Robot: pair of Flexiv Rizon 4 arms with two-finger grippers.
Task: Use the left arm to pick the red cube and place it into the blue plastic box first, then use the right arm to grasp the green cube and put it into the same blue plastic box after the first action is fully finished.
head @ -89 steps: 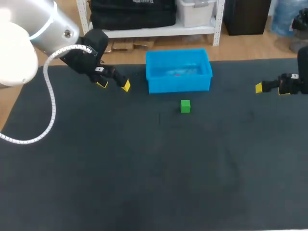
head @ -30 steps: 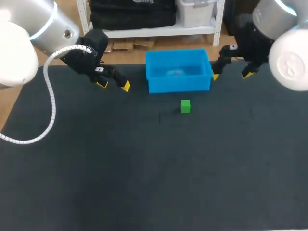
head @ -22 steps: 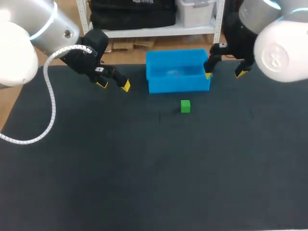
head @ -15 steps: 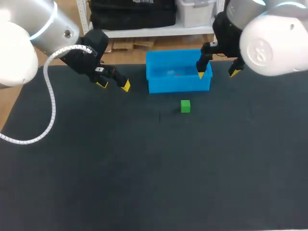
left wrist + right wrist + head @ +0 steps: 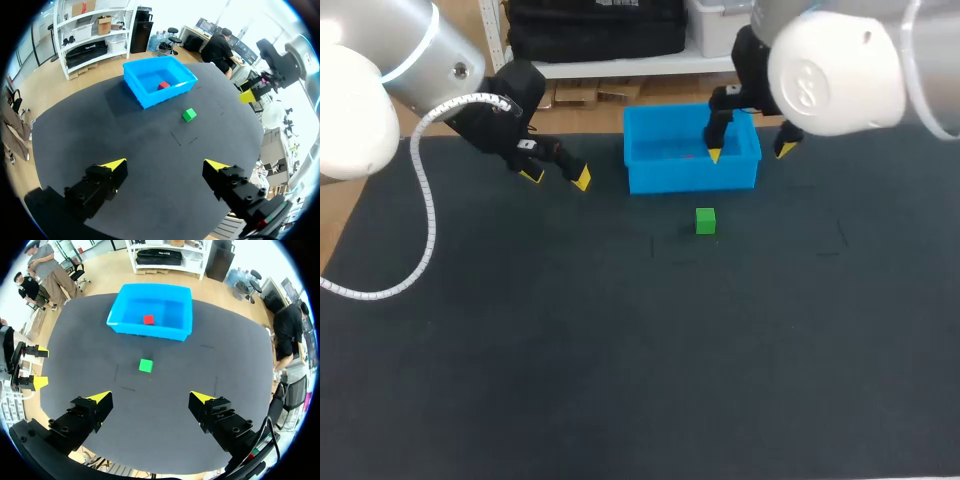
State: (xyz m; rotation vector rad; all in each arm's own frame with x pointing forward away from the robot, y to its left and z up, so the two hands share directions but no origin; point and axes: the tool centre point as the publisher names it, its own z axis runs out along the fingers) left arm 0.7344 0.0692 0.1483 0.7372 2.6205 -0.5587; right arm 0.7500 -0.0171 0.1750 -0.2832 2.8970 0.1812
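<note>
The red cube (image 5: 163, 85) (image 5: 148, 319) lies inside the blue plastic box (image 5: 691, 176) at the table's back middle. The green cube (image 5: 705, 221) sits on the black mat just in front of the box. My left gripper (image 5: 556, 177) hangs open and empty to the left of the box. My right gripper (image 5: 750, 152) is open and empty high over the box's right end. In the right wrist view the green cube (image 5: 145, 365) and the box (image 5: 150, 331) lie far ahead of the open fingers (image 5: 102, 398).
The black mat (image 5: 620, 350) covers the table. My left arm's white cable loop (image 5: 425, 225) hangs over the mat's left part. In the left wrist view my own gripper (image 5: 165, 165) stands wide, and my right gripper (image 5: 252, 92) shows beyond the green cube (image 5: 188, 115).
My right arm has swung in from the table's right edge to above the box's right end, still open. The left arm and both cubes have not moved.
</note>
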